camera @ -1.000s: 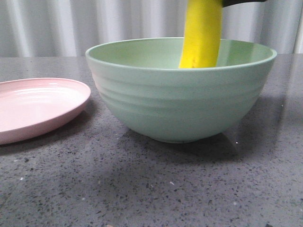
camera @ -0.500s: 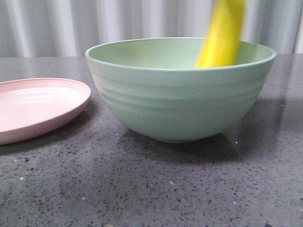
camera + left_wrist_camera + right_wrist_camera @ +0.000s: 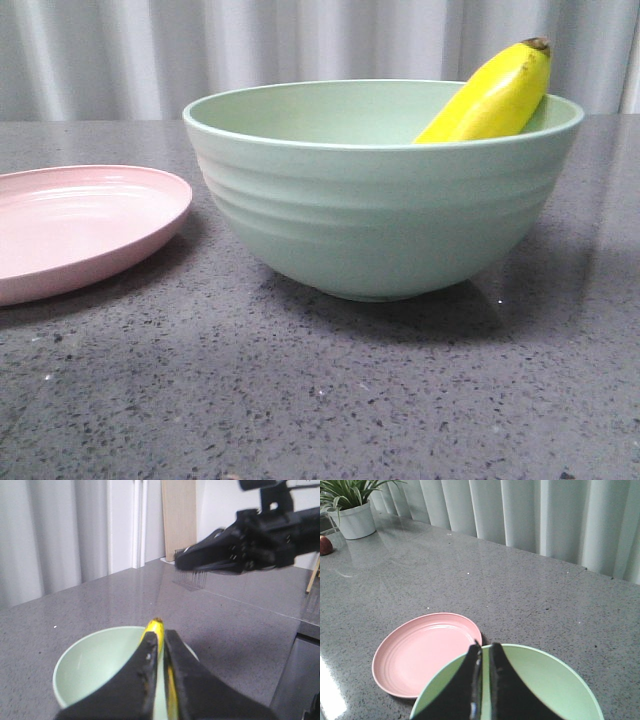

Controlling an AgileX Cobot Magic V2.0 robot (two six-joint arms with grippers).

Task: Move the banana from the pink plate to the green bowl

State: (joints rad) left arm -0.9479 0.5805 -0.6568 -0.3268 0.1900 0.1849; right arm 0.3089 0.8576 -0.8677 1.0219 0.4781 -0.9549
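The smooth yellow plastic-looking banana (image 3: 490,100) lies inside the deep ridged mint-green bowl (image 3: 380,215), leaning on its right wall, dark tip poking over the rim. The shallow pale pink plate (image 3: 85,225) sits bare toward the bench's left edge. My left gripper (image 3: 161,672) and right gripper (image 3: 483,680) both hover above the bowl, jaws nearly pressed together, gripping nothing. Best I lift straight up, clear of that tip.

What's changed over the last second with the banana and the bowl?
The banana was hanging upright from a pincer over the green bowl; it was let go and tipped right. It now leans on the bowl's right rim, dark tip up. Bowl and pink plate stayed put.
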